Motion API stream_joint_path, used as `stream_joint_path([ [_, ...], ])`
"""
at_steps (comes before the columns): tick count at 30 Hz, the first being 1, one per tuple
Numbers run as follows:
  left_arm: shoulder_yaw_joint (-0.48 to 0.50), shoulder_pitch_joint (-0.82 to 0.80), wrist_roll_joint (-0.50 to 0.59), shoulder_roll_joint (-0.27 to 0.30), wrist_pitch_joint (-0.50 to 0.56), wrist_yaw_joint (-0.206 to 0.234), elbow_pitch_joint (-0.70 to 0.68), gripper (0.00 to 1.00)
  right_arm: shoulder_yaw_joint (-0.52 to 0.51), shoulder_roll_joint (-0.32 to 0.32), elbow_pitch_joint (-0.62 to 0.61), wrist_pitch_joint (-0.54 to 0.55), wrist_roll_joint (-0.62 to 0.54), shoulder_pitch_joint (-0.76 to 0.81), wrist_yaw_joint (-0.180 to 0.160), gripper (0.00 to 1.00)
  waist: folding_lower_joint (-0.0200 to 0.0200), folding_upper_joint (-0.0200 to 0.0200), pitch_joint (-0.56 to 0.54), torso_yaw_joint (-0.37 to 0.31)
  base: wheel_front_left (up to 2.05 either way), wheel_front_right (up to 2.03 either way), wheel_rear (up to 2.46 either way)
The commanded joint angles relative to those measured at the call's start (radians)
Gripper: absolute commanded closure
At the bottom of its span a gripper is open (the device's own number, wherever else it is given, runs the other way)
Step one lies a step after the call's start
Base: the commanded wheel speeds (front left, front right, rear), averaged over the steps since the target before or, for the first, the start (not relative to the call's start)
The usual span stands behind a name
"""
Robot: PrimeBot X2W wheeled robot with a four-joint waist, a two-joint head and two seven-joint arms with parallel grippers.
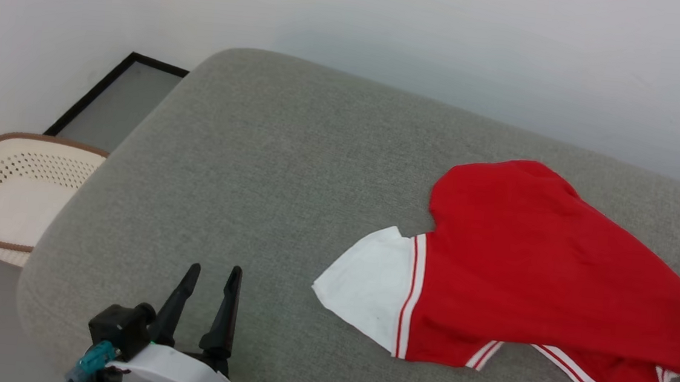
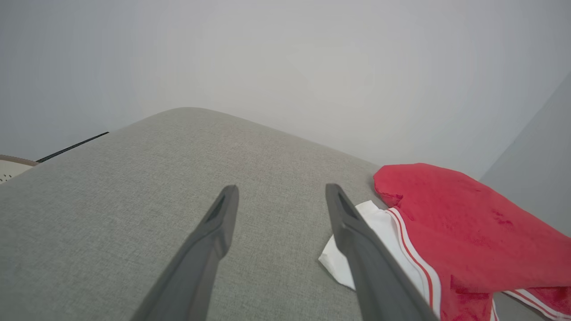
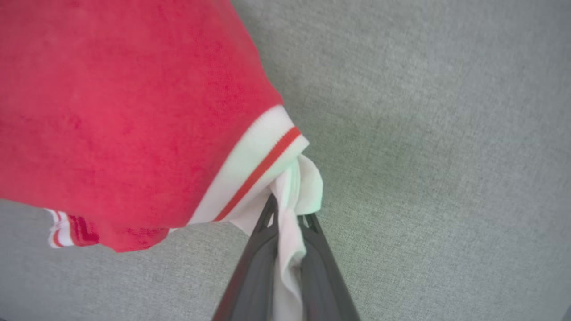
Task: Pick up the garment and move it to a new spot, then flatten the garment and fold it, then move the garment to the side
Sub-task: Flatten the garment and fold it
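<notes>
We are hovering our left gripper (image 1: 214, 271) over the near left corner of the grey cushion (image 1: 269, 167), its two dark fingers spread wide apart and gripping nothing. Our right gripper (image 3: 289, 213) is pinching a bunch of white sleeve cloth between nearly closed fingers, and the cloth is trailing down between them. The garment (image 1: 540, 273) is lying rumpled on the right half of the cushion, plain red cloth uppermost, reaching toward the far edge and running off toward the right edge. The pinched end is lifted off the cushion. Its other white sleeve (image 1: 369, 284), edged with red-and-white stripes, is spreading flat toward the middle of the cushion, well apart from the left gripper. Striped trim is showing along the garment's near side. A pale perforated basket (image 1: 18, 190) is standing on the floor beside the cushion's left edge, with black skirting beyond it along the white wall.
</notes>
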Motion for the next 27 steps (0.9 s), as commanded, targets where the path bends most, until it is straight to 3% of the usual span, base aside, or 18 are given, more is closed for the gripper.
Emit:
stream_joint_path([
  [1, -0.004, -0.008, -0.008, 0.005, 0.0, -0.003, -0.001, 0.0, -0.018, -0.007, -0.003, 0.006, -0.007, 0.025, 0.0, 1.0, 0.0, -0.0001, 0.009, -0.006, 0.0, 0.0, 0.0],
  [7, -0.02, -0.03, -0.011, 0.001, 0.0, -0.003, 0.006, 0.0, -0.119, 0.038, 0.023, 0.0, -0.056, 0.078, 0.0, 1.0, 0.0, -0.0001, 0.039, -0.012, 0.0, 0.0, 0.0],
  [16, -0.04, -0.058, -0.018, 0.01, 0.0, -0.003, 0.026, 0.0, -0.195, 0.187, 0.118, -0.044, -0.139, 0.083, 0.001, 1.0, 0.0, -0.0001, 0.054, -0.02, 0.0, 0.0, 0.0],
  [17, -0.039, -0.057, -0.017, 0.013, 0.0, -0.003, 0.03, 0.0, -0.196, 0.19, 0.116, -0.06, -0.146, 0.068, 0.001, 0.86, 0.0, -0.0001, 0.05, -0.025, 0.0, 0.0, 0.0],
  [18, -0.037, -0.056, -0.018, 0.016, 0.0, -0.003, 0.033, 0.0, -0.196, 0.193, 0.113, -0.077, -0.158, 0.055, 0.001, 0.58, 0.0, -0.0001, 0.045, -0.032, 0.0, 0.0, 0.0],
  [19, -0.036, -0.056, -0.018, 0.017, 0.0, -0.003, 0.036, 0.0, -0.191, 0.194, 0.111, -0.088, -0.166, 0.043, 0.001, 0.0, 0.0, -0.0001, 0.04, -0.039, 0.0, 0.0, 0.0],
  [27, -0.022, -0.011, -0.024, 0.04, 0.0, -0.002, 0.038, 0.0, -0.127, 0.173, 0.042, -0.087, -0.152, 0.018, 0.001, 0.0, 0.0, -0.0001, -0.029, -0.125, 0.0, 0.0, 0.0],
])
